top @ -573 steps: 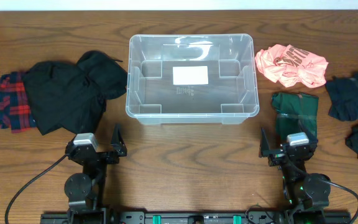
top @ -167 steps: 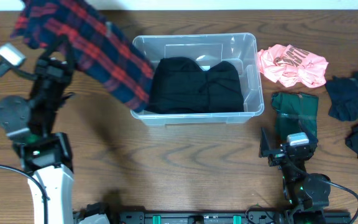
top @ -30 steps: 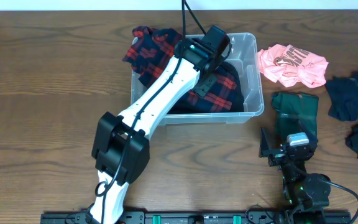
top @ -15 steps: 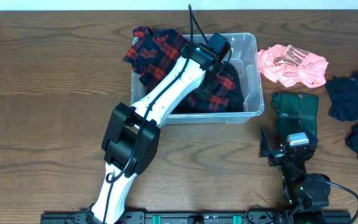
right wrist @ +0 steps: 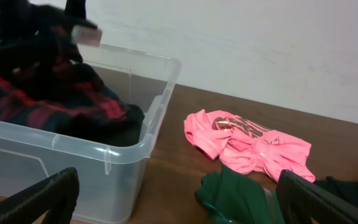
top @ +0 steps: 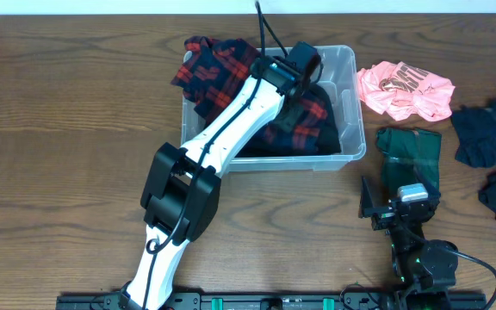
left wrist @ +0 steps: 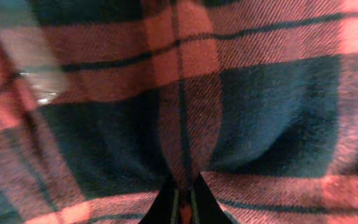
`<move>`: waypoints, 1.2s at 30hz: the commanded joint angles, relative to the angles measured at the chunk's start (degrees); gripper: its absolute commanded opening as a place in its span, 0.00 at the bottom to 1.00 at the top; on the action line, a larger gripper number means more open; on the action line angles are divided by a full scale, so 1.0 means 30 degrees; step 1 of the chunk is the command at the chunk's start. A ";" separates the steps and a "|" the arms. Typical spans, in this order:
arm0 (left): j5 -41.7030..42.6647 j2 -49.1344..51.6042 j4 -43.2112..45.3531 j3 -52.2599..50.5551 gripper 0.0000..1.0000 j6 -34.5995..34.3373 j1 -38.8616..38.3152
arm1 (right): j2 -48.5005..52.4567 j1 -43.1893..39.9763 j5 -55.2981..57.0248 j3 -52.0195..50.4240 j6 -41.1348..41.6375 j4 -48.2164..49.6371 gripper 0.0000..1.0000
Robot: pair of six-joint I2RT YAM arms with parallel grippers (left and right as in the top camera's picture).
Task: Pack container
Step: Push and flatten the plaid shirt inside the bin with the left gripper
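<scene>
The clear plastic container (top: 352, 103) stands at the back middle of the table, with a black garment (top: 337, 131) in it and a red-and-navy plaid shirt (top: 215, 67) on top, spilling over the back left rim. My left arm reaches into the bin, and my left gripper (top: 303, 79) is down on the plaid. In the left wrist view, plaid cloth fills the frame and the gripper (left wrist: 183, 200) is shut on a pinched fold of it. My right gripper (top: 399, 201) rests open near the front right, nothing between its fingers (right wrist: 39, 199).
A crumpled pink garment (top: 403, 90) lies right of the container. A folded green garment (top: 410, 155) lies in front of it, just ahead of my right gripper. Dark garments (top: 487, 129) lie at the right edge. The container's near corner (right wrist: 135, 149) shows in the right wrist view.
My left gripper has closed onto a fold of the plaid shirt inside the container, and the arm has moved a long way. The right arm has not moved.
</scene>
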 commanded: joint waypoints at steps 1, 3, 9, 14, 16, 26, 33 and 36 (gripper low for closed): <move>0.0423 -0.0153 0.0539 0.1727 0.06 -0.2098 0.0138 | -0.0117 -0.0342 -0.0015 -0.0036 0.0270 -0.0073 0.99; 0.0430 -0.0321 0.0590 0.2484 0.06 -0.2907 0.0138 | -0.0117 -0.0342 -0.0015 -0.0036 0.0270 -0.0073 0.99; 0.1428 -0.0401 0.0590 0.4517 0.06 -0.5311 0.0138 | -0.0117 -0.0342 -0.0015 -0.0036 0.0270 -0.0073 0.99; 0.1916 -0.0423 0.0503 0.4641 0.06 -0.7475 0.0138 | -0.0117 -0.0342 -0.0015 -0.0036 0.0270 -0.0073 0.99; 0.2025 -0.0423 0.0423 0.4641 0.06 -0.7912 0.0138 | -0.0117 -0.0342 -0.0015 -0.0036 0.0270 -0.0073 0.99; 0.2259 -0.0605 -0.0495 0.4648 0.82 -0.7278 0.0175 | -0.0117 -0.0342 -0.0015 -0.0036 0.0270 -0.0073 0.99; 0.1763 -0.1763 0.0066 0.4648 0.86 -0.5945 0.0816 | -0.0117 -0.0342 -0.0015 -0.0036 0.0270 -0.0073 0.99; 0.0452 -0.2047 -0.0080 0.4648 0.86 -0.5748 0.1712 | -0.0117 -0.0342 -0.0015 -0.0036 0.0270 -0.0073 0.99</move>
